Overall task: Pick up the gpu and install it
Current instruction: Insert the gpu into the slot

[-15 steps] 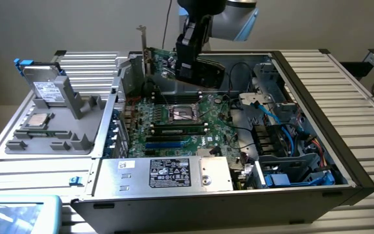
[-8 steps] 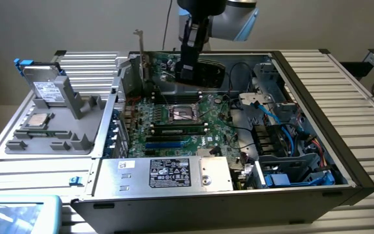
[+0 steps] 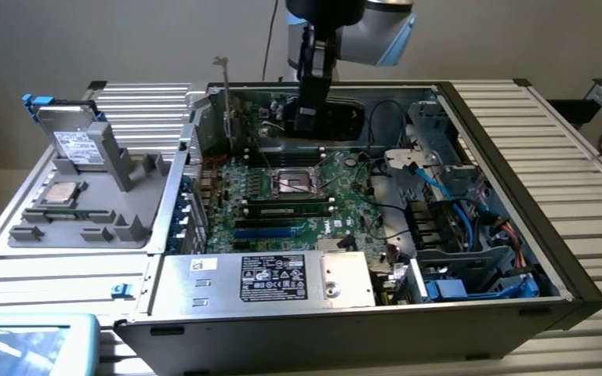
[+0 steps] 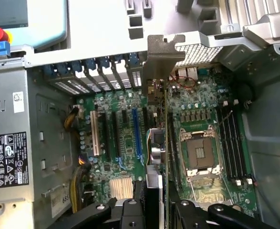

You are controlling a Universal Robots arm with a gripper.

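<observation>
while i hang over the open computer case, my hand is clamped on the gpu, held upright on edge over the motherboard, bracket end at the case wall.

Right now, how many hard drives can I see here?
1. The silver hard drive with a white label stands upright in the grey tray on the exterior view's left, outside the computer case. Others may be hidden inside the case's drive bays.
</observation>
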